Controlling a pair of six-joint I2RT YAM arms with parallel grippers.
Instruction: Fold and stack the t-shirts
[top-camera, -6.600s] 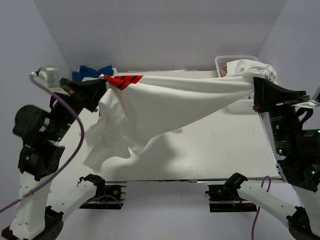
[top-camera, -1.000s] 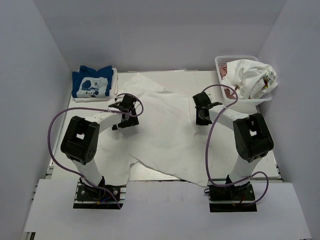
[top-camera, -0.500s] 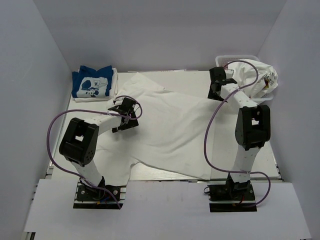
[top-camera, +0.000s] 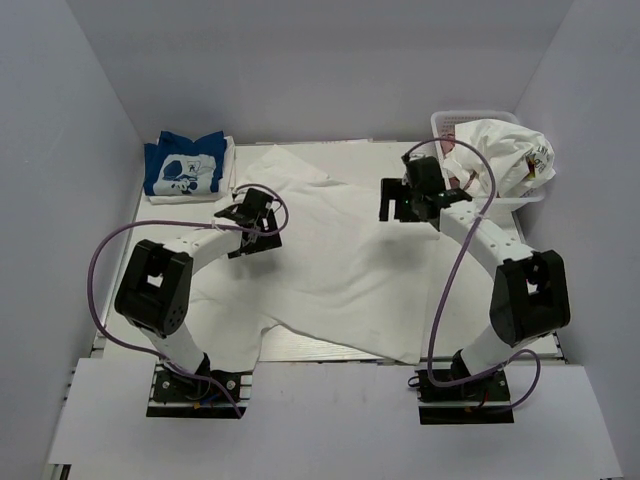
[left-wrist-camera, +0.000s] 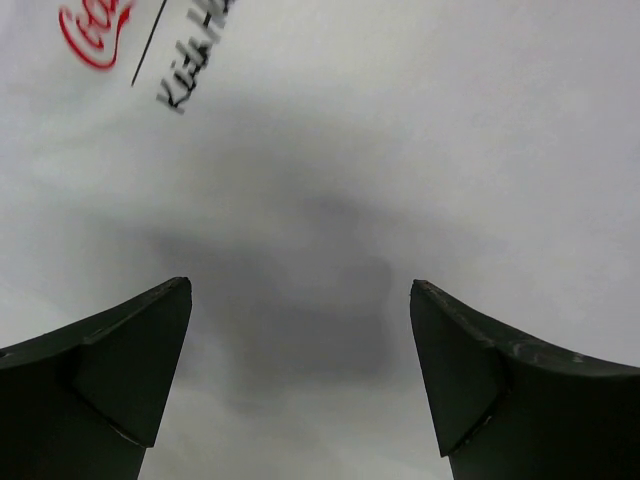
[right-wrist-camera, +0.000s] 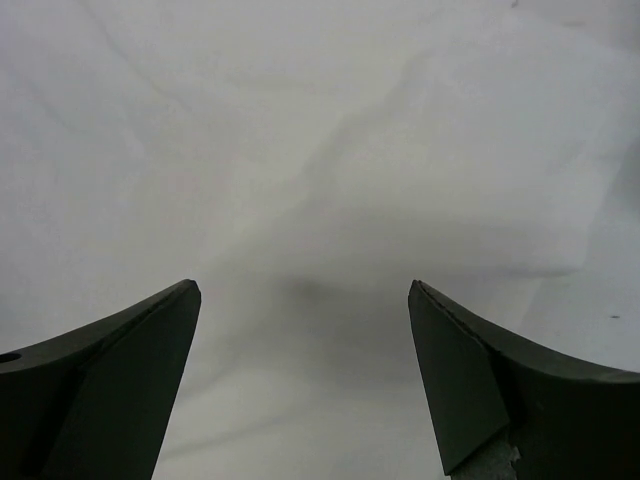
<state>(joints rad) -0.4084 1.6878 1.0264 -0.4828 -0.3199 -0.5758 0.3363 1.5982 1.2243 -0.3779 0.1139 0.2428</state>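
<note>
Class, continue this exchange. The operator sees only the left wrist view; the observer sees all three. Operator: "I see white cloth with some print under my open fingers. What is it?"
Observer: A white t-shirt spread out across most of the table; the left gripper is over its left side.
Operator: Where is the other arm?
Observer: The right gripper is open over the same shirt's far right part, holding nothing.
Operator: Is anything folded already?
Observer: Yes, a blue t-shirt with a white graphic lies folded in the far left corner.
</note>
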